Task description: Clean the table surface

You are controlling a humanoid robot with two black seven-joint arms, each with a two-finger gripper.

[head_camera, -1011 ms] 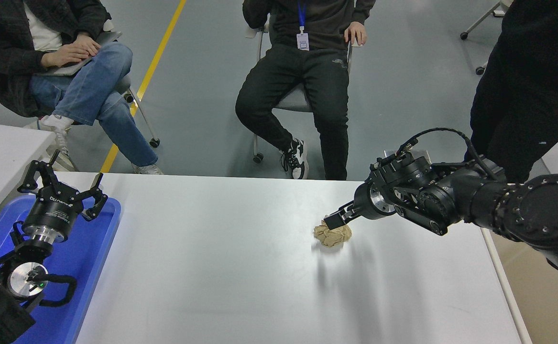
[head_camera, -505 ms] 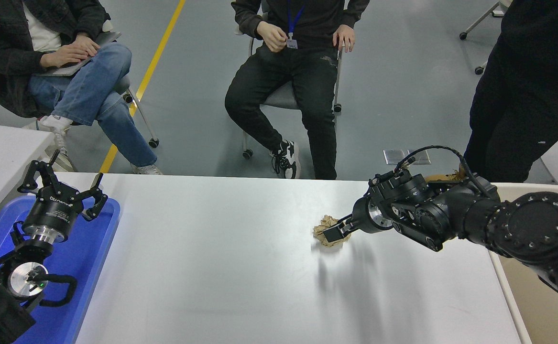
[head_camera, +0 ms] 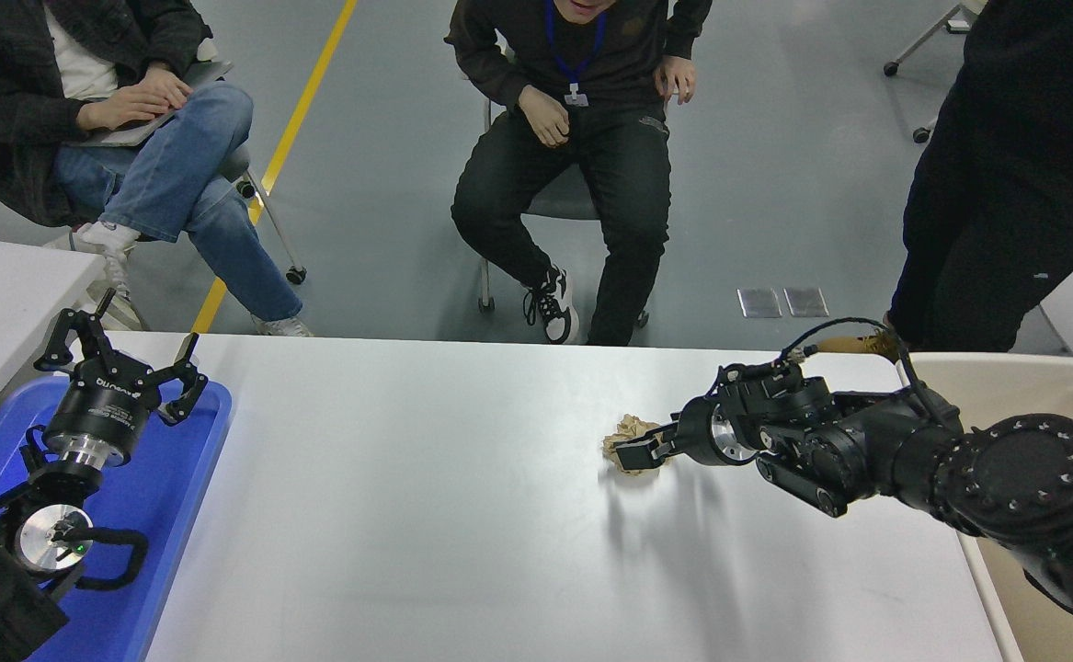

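Observation:
The table surface [head_camera: 407,524] is a wide matte white top. A crumpled brown paper ball [head_camera: 625,430] lies on it right of centre. My right gripper [head_camera: 646,441] reaches in from the right, low over the table and open, with its fingers around the ball; the near finger [head_camera: 637,452] crosses the ball's front. The ball rests on the table. My left gripper [head_camera: 118,359] stays parked at the lower left above a blue tray, its fingers spread open and holding nothing.
The blue tray [head_camera: 177,515] lies on the table's left end. A beige bin [head_camera: 1014,382] stands off the right edge. A smaller white table [head_camera: 3,285] is at the left. Two people sit at the far side; a third stands at the upper right.
My right arm has dropped lower and the gripper has come down from above the paper ball to around it. The middle seated person leaned forward. The left arm has not moved.

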